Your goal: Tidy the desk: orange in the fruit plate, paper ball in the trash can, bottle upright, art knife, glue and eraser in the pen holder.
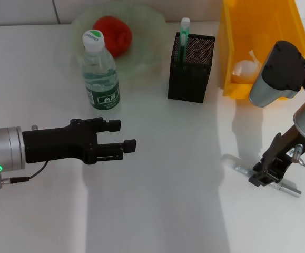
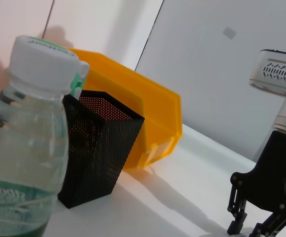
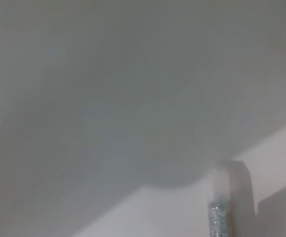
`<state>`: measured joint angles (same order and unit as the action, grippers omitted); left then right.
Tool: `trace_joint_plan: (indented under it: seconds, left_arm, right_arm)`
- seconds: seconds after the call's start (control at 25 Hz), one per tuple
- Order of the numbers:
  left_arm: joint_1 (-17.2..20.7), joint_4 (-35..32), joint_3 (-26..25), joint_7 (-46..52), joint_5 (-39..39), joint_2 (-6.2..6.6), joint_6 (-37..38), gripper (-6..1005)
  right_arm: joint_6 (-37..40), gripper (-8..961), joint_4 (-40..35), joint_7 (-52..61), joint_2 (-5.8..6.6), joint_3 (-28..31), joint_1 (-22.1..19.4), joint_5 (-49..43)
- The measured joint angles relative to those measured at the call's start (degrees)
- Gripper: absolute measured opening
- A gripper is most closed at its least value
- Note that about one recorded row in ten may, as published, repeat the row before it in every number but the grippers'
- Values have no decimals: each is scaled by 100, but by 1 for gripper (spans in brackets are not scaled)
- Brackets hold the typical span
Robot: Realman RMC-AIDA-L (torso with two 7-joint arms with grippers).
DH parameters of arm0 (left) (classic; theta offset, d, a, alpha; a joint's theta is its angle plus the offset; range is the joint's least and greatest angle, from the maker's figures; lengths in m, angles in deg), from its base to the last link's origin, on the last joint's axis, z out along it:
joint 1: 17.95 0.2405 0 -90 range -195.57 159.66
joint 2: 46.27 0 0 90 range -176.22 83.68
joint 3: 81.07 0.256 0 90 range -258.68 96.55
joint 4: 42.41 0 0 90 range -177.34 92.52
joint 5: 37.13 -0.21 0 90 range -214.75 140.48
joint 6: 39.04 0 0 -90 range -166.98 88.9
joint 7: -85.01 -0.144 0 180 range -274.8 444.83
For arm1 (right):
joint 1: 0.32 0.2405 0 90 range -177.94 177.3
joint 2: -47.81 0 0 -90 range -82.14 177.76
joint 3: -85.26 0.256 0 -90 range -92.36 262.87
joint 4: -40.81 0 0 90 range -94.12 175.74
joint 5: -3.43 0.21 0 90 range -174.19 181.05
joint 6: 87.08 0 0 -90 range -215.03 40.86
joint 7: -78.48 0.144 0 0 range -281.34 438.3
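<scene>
Two tools. The right tool (image 1: 268,171) is down over the knife (image 1: 289,188) on the worktop (image 1: 157,211); whether it grips, you cannot tell. Knife step in hand; next, lift to the holder (image 1: 192,68). The left tool (image 1: 121,135) is parted, empty. One bottle (image 1: 100,71) upright, one orange (image 1: 112,34) plated.

orange (image 1: 113,34): in green plate (image 1: 141,60), top centre | bottle (image 1: 100,74): upright, white cap, beside plate | glue (image 1: 184,31): upright in black mesh pen holder (image 1: 192,68) | paper ball (image 1: 245,68): in yellow bin (image 1: 257,31), upper right | art knife (image 1: 265,176): flat, lower right
</scene>
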<state>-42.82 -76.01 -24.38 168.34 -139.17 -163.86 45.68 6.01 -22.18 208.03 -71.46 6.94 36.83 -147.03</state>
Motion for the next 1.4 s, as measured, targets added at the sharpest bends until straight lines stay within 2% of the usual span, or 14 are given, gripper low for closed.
trace_joint_plan:
  seconds: [0.28, 0.6, 0.76, 0.84, 0.92, 1.0, 1.04, 1.08, 1.16, 1.2, 1.24, 1.28, 1.4]
  left_arm:
    - [14, 3, -9, 0, 0, 0, -1, 782]
    - [33, 3, -9, 0, 0, -5, -1, 782]
    - [42, -1, -9, 0, 0, -7, -1, 782]
    - [49, -6, -9, 0, 6, -9, -1, 782]
    - [52, -7, -9, 0, 12, -8, -1, 782]
    - [52, -7, -9, -1, 20, -9, -1, 782]
    - [53, -4, -9, -5, 24, -9, -1, 782]
    - [53, -4, -9, -5, 24, -9, -1, 782]
    - [47, -4, -9, -6, 25, -8, -1, 782]
    - [40, -5, -9, -6, 25, -9, -1, 782]
    - [21, -4, -9, -8, 22, -9, -1, 782]
    - [21, -4, -9, -8, 22, -9, -1, 782]
    - [0, -16, -9, -6, 10, -13, -2, 782]
  right_arm:
    - [-17, 257, 6, 19, 0, 1, 3, -1]
    - [22, 165, -110, 22, -8, 53, -23, 2]
    - [235, 139, -619, 54, -8, 176, -134, 48]
    - [482, 139, -1263, 77, -9, 479, -282, 148]
    - [584, 140, -1491, 77, -10, 629, -335, 249]
    - [732, 139, -1928, 79, -8, 1064, -437, 693]
    - [781, 138, -2258, 79, -2, 1616, -542, 1421]
    - [781, 137, -2258, 79, -2, 1616, -542, 1421]
    - [613, 135, -2311, 27, 9, 2223, -642, 2233]
    - [464, 135, -2230, -24, 11, 2466, -683, 2550]
    - [38, 135, -1851, -180, 15, 2894, -756, 3307]
    - [38, 134, -1851, -180, 15, 2894, -756, 3307]
    - [-543, 134, -637, -586, 47, 3330, -756, 4549]
